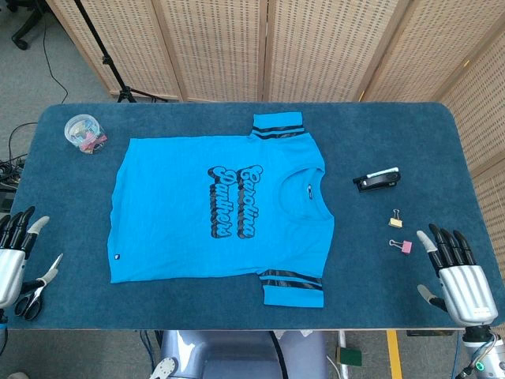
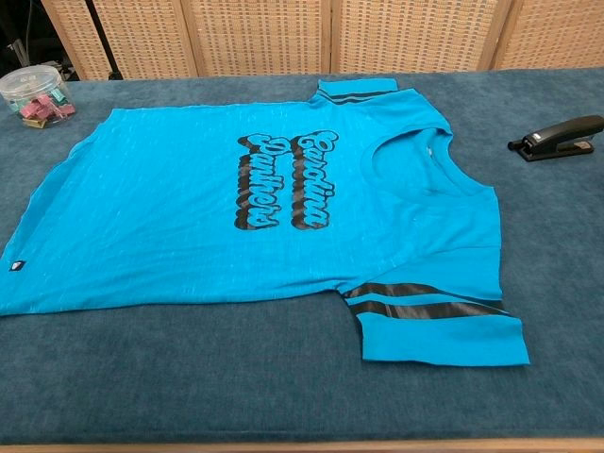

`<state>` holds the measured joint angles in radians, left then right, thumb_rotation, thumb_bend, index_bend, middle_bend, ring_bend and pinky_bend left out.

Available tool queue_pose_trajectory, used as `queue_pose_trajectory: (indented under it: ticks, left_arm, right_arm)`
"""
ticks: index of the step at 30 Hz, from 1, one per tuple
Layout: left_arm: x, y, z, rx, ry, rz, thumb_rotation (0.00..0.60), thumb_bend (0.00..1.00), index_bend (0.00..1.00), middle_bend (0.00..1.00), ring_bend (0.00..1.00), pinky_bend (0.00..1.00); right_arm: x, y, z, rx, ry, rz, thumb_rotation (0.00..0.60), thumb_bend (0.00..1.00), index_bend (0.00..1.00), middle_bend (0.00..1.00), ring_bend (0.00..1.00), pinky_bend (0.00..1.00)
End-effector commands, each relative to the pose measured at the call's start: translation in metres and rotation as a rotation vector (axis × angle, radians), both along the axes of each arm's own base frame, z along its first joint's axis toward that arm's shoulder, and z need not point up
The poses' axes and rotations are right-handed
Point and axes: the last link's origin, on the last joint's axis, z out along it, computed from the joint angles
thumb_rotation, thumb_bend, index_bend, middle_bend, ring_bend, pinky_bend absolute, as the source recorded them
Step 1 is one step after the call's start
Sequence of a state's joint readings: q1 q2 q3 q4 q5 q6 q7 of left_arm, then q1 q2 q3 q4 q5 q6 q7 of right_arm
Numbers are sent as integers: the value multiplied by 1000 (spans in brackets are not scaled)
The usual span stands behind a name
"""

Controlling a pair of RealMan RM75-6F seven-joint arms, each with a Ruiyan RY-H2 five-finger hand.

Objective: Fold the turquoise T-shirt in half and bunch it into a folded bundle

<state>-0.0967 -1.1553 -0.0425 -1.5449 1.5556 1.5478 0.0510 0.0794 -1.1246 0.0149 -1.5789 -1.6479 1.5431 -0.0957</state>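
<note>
Head view shows the turquoise T-shirt (image 1: 221, 209) spread flat, print up, on the blue table cover (image 1: 237, 316), near the middle and a little toward the left side. Its long axis runs across the table, left to right: the hem lies toward the left hand (image 1: 14, 253), the collar (image 1: 309, 189) and both striped sleeves toward the right hand (image 1: 456, 272). One sleeve points to the far edge, the other to the near edge. Both hands rest at the near corners, well apart from the cloth, fingers spread and holding nothing. The left hand sits closer to the shirt, with the hem corner and its small label just inward from it; the right hand has a wider stretch of bare cover, plus two binder clips (image 1: 398, 233), between it and the near sleeve. Scissors (image 1: 35, 292) lie right beside the left hand. A stapler (image 1: 376, 180) lies past the collar and a clear tub of clips (image 1: 85, 133) at the far left corner. Chest view shows no hands, only the shirt lying smooth with its near sleeve (image 2: 439, 321) closest to the camera. Nothing is folded yet, so I judge a half fold along this axis would bring hem to collar, and the left hand is better placed to start it
</note>
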Motion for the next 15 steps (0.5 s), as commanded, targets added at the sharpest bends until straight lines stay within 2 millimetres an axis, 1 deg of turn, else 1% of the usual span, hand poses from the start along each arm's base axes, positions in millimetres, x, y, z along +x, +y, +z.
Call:
queue_pose_trajectory:
  ticks: [1,3,6,8,15]
  left_arm:
    - [0,0,0,-1,0,-1,600,0,0,0,0,0]
    - [1,0,0,-2,0,-3,600,0,0,0,0,0]
    - [2,-2,1,2,-11,-5,600,0,0,0,0,0]
    - [2,-2,3,4,-17,-6,600,0,0,0,0,0]
    - [4,-5,9,28,-39,-15,600,0,0,0,0,0]
  right_arm:
    - [2,2,-7,42,15,14,600,0,0,0,0,0]
    - [3,4,-12,80,17,27,600,0,0,0,0,0]
    - [8,6,-27,195,-16,74,600,0,0,0,0,0]
    - [9,6,-31,223,-24,100,600,0,8,0,0,0]
    - [9,8,-56,351,0,233,600,0,125,0,0,0]
